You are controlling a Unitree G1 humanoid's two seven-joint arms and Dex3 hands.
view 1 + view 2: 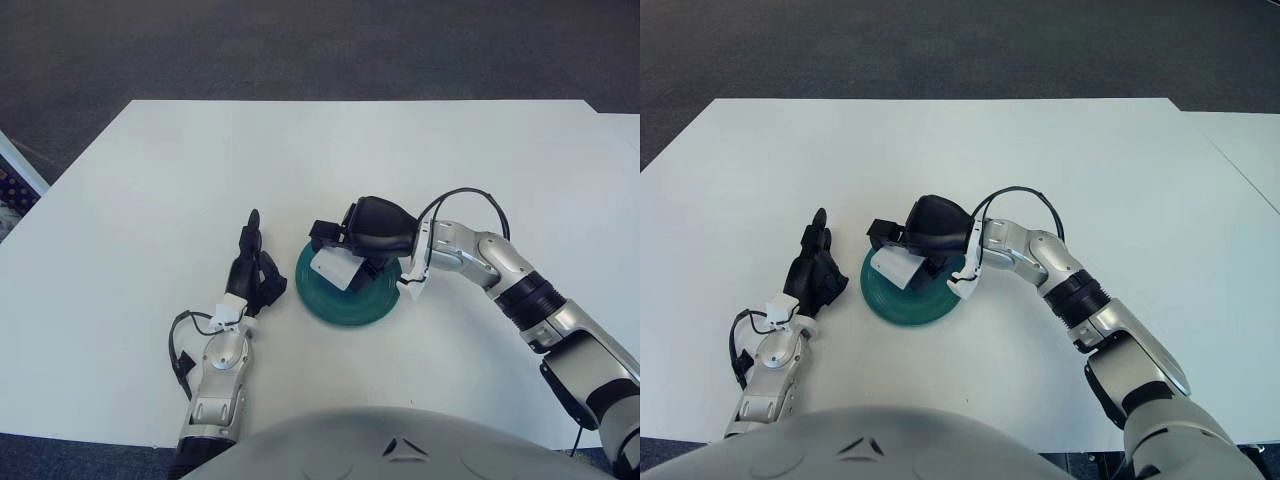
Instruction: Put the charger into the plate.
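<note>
White flat bench (150,180), grey carpet beyond: round dark-green plate (340,300) near centre; right hand (365,235) over it, fingers clamped on small white block charger (335,268), held above the plate's middle. Left hand (255,275) just left of the plate, fingers loosely extended, holding nothing. Advice: lower until the charger is close over the plate floor, release without dragging, keeping it inside the rim.

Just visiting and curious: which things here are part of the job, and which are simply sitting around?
In the job:
- white charger, held in the right hand
- green plate, beneath it

Not in the job:
- left hand, idle left of the plate
- white table
</note>
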